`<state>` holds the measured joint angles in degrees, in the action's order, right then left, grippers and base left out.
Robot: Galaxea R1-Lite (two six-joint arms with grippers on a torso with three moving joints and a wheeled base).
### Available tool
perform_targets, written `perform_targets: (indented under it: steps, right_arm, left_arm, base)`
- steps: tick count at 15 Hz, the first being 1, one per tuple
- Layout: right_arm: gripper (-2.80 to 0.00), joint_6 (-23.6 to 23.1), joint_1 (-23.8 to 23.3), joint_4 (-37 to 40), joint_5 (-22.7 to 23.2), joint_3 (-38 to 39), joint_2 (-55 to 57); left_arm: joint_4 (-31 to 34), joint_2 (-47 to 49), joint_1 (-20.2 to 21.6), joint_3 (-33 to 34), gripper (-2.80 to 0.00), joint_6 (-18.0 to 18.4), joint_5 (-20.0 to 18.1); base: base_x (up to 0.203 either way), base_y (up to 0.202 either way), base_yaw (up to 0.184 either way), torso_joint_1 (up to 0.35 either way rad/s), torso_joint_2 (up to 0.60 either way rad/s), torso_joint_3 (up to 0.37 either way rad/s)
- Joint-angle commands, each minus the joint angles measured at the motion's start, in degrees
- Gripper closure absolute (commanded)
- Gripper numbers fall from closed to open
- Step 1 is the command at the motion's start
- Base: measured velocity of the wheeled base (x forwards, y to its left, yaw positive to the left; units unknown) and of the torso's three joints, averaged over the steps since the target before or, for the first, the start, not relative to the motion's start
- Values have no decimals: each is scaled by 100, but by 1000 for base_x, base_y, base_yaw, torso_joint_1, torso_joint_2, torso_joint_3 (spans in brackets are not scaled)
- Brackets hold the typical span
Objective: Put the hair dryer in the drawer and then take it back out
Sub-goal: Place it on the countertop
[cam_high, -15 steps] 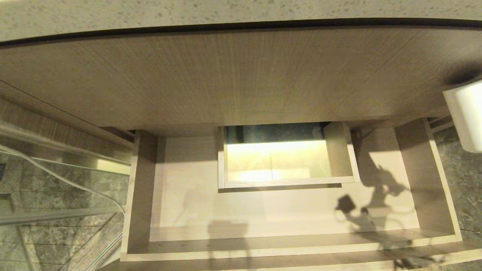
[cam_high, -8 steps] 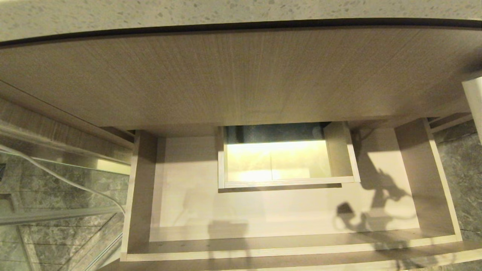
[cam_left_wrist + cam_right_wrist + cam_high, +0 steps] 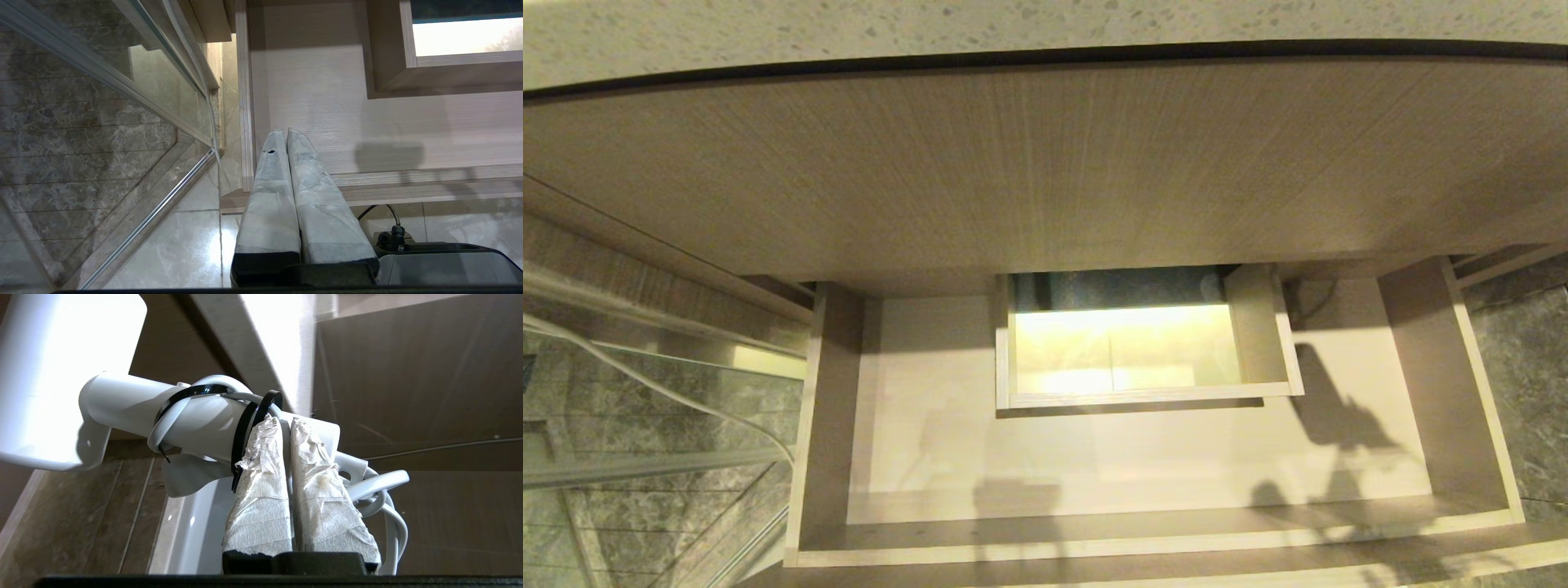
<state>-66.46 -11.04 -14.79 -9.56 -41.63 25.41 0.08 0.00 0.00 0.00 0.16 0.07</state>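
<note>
Your right gripper has its tape-wrapped fingers drawn together on the handle of the hair dryer, and you can see this only from the right wrist camera — the head camera shows neither the arm nor the dryer, just a dark shadow falling on the drawer floor toward its right side. The dryer's white barrel sticks out past the fingertips, with its white cord looped against the handle and bound there by black cable ties; more loops of cord bulge out beside the fingers. Behind the dryer you see wood-grain cabinet panels and a pale edge, so the dryer is held up in the air, not lying in anything. The drawer stands pulled out below the wood-grain panel, its pale floor bare around the boxed cutout in the middle. Your left gripper hangs parked at the drawer's front left corner, its wrapped fingers pressed together with nothing between them, beside the glass panel and above the marble floor tiles.
</note>
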Motion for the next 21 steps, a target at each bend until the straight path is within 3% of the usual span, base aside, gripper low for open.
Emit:
perform_targets:
  steps: [1, 9, 21]
  right_arm:
    - [0, -43, -3, 3, -3, -108, -343]
    - [0, -30, -3, -47, 11, -216, -933]
    - [0, 66, -12, 40, -19, -1692, -172]
  left_arm:
    - [1, 0, 0, 0, 0, 2, 2]
    - [1, 0, 0, 0, 0, 2, 2]
    - [1, 0, 0, 0, 0, 2, 2]
  base:
    - [0, 0, 0, 0, 0, 0]
    - [0, 0, 0, 0, 0, 0]
    - [0, 0, 0, 0, 0, 0]
